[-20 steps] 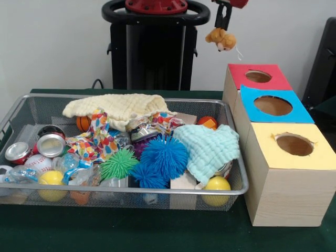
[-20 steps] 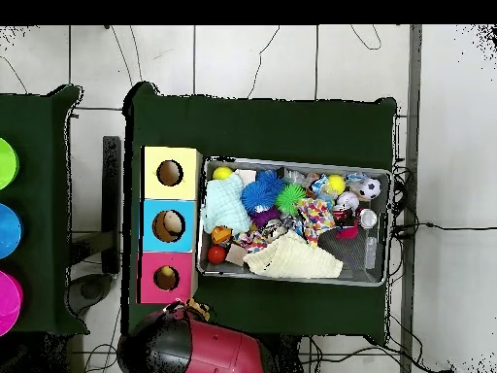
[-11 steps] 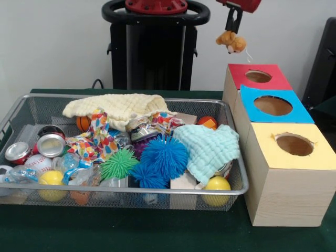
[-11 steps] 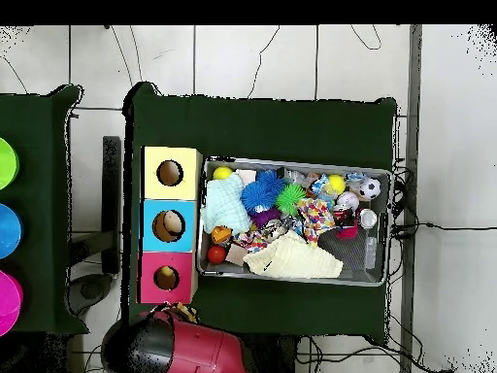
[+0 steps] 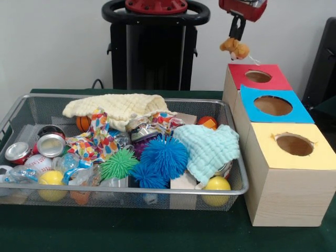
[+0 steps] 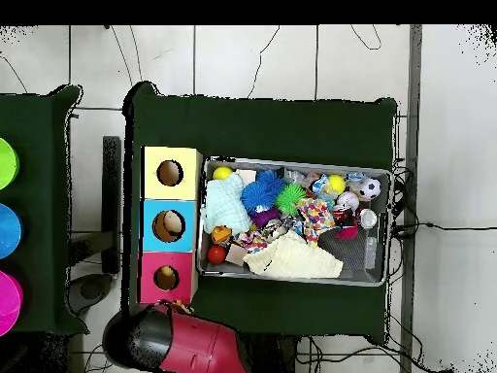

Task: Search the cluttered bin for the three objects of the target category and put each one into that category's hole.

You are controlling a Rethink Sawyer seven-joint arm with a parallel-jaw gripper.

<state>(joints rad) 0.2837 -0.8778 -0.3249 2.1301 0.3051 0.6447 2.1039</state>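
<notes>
My gripper (image 5: pixel 238 35) hangs high at the top right of the front view, shut on a small tan plush toy (image 5: pixel 235 49). The toy dangles just left of and above the back edge of the red box (image 5: pixel 270 83), short of its round hole (image 5: pixel 258 76). In front of the red box stand the blue box (image 5: pixel 296 107) and the yellow box (image 5: pixel 320 152), each with a round hole. In the overhead view the red arm (image 6: pixel 194 345) covers the gripper, below the red box (image 6: pixel 150 282).
The wire bin (image 5: pixel 233 191) left of the boxes holds a cream cloth (image 5: pixel 118 107), a mint cloth (image 5: pixel 210 147), spiky blue balls (image 5: pixel 163 157), a green spiky ball (image 5: pixel 118 164), yellow balls, cans (image 5: pixel 51 144) and a patterned cloth. A tan object shows inside the blue hole (image 6: pixel 172 224).
The gripper has carried the plush toy to the right in the front view, closer to the red box. In the overhead view the arm has swung left. The bin's contents are unchanged.
</notes>
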